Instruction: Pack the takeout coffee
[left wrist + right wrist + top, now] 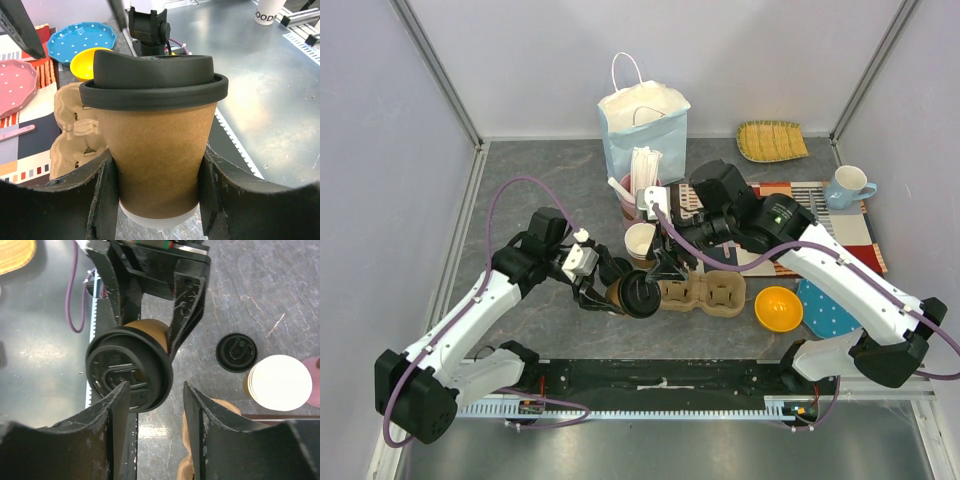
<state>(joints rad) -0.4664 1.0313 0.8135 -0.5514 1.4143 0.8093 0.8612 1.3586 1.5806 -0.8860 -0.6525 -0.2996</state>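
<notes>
The left claw (157,192) is closed on the coffee cup (157,150). It has one finger on each side of the brown paper, low down near the bottom. The black lid (127,375) is on the cup. From above, the cup is almost upright and leans a little, so the lid faces mostly up. The cup is near the front of the table (540,180), just beside the brown cup tray (705,293) but not in it.

The right claw is open and holds nothing. Its fingers are very close to the lid. One finger tip is in front of the lid's edge, and I cannot tell if it touches.

Here is what can go wrong. The right claw can bump the lid and pop it off. The cup leans a little, so any drink inside can then spill. The paper is soft, so a hard squeeze can bend the cup and make the lid loose. The left claw holds the cup low, so a push on the top can twist it out of the fingers. The two claws are close and can hit each other. An open cup (280,382) and a loose lid (236,352) sit near, and an arm can knock them over.
</notes>
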